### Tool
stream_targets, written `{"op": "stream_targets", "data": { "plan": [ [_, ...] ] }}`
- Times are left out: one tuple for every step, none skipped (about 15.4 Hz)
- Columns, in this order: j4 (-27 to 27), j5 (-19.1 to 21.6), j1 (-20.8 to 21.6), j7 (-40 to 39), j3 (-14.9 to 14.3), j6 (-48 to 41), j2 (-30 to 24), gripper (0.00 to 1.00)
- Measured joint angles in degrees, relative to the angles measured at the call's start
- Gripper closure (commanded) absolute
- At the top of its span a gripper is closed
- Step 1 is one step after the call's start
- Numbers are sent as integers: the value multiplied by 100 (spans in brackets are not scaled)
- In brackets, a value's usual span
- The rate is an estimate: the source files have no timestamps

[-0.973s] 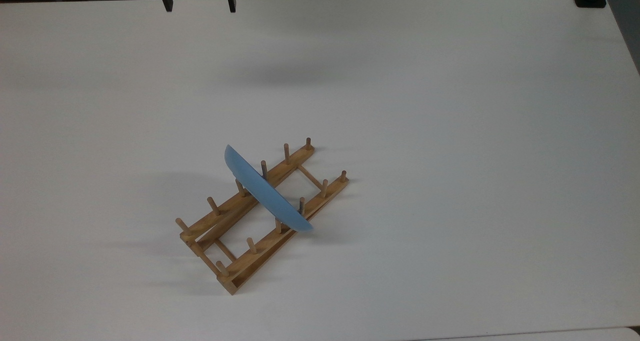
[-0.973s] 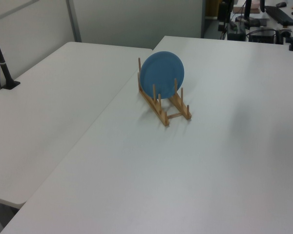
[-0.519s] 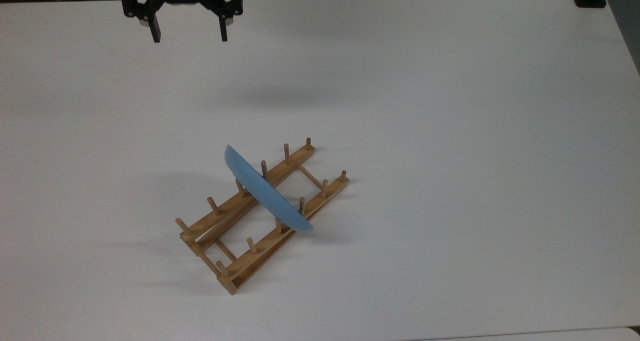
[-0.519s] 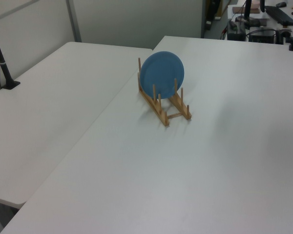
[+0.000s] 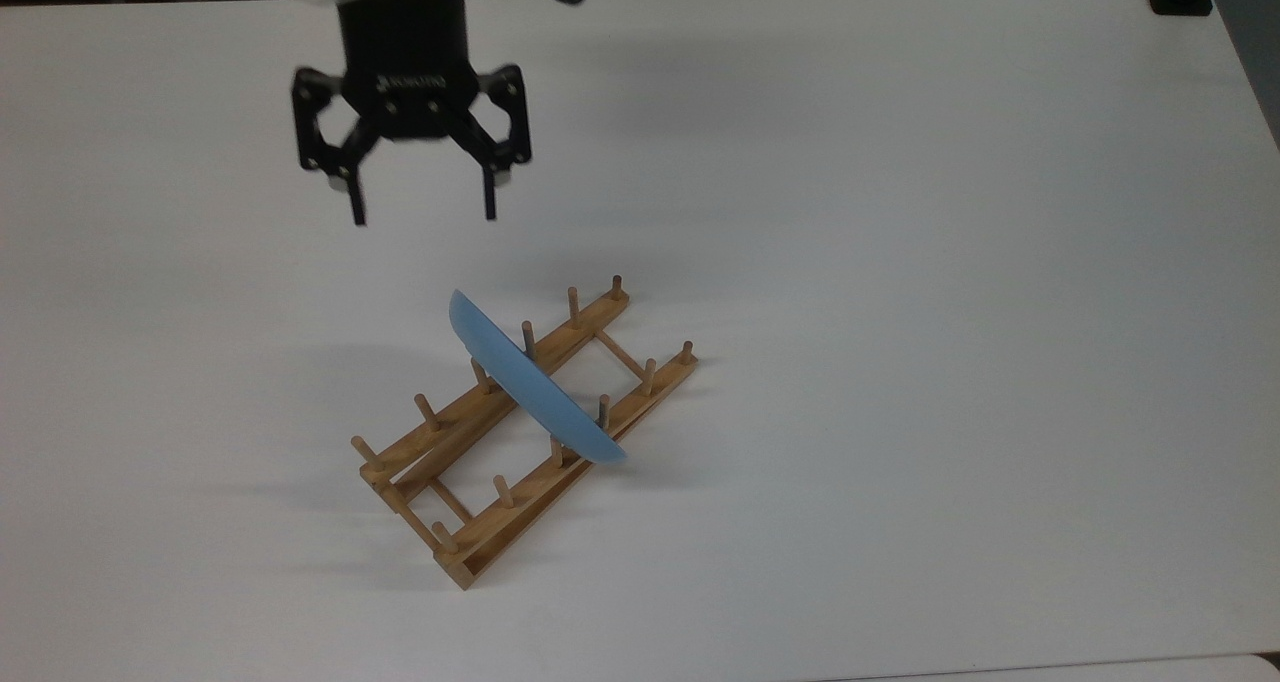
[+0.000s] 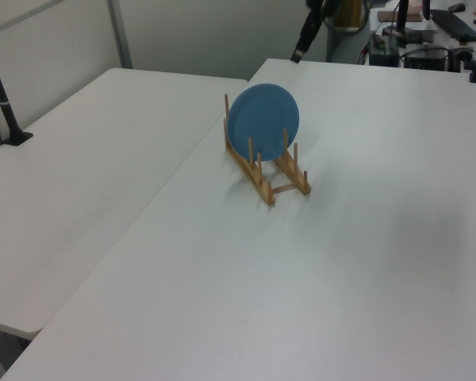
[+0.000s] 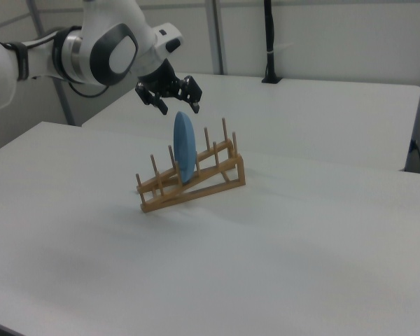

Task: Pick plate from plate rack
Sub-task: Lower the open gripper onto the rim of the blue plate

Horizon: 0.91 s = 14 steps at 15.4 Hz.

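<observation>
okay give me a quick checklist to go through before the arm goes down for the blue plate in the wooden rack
1. Plate standing on edge between the rack pegs: ok.
2. Gripper open: ok.
3. Gripper empty, clear of plate and rack: ok.
4. Gripper over the plate's top edge: not ok; in the top view it hangs above and left of the plate.
5. Finger gap turned to straddle the plate's edge: cannot tell.
6. Table around the rack free of obstacles: ok.

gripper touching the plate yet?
No, in the top view the open gripper hangs apart from the plate, which stands in the plate rack.
</observation>
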Motion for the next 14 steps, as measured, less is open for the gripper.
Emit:
{"op": "stream_targets", "data": {
  "plan": [
    [-22, -14, 58, 42, 0, 107, 83, 8],
    [-35, -148, 137, 210, 1, 252, 205, 8],
    [-41, -312, 180, 392, 1, 375, 284, 9],
    [-50, -531, 223, 667, 1, 544, 382, 10],
    [-56, -742, 263, 952, 1, 726, 492, 11],
    [-56, -923, 297, 1213, 1, 903, 603, 13],
    [-56, -1064, 322, 1409, 1, 1040, 698, 16],
    [-55, -1165, 335, 1542, 1, 1126, 773, 19],
    [-54, -1208, 337, 1602, 1, 1175, 815, 23],
    [-52, -1218, 337, 1623, 1, 1183, 831, 29],
    [-45, -1219, 337, 1625, 1, 1183, 830, 35],
    [-29, -1219, 337, 1630, 1, 1184, 827, 36],
    [-14, -1219, 337, 1645, 1, 1184, 823, 42],
    [-3, -1219, 337, 1677, 1, 1184, 817, 49]
  ]
}}
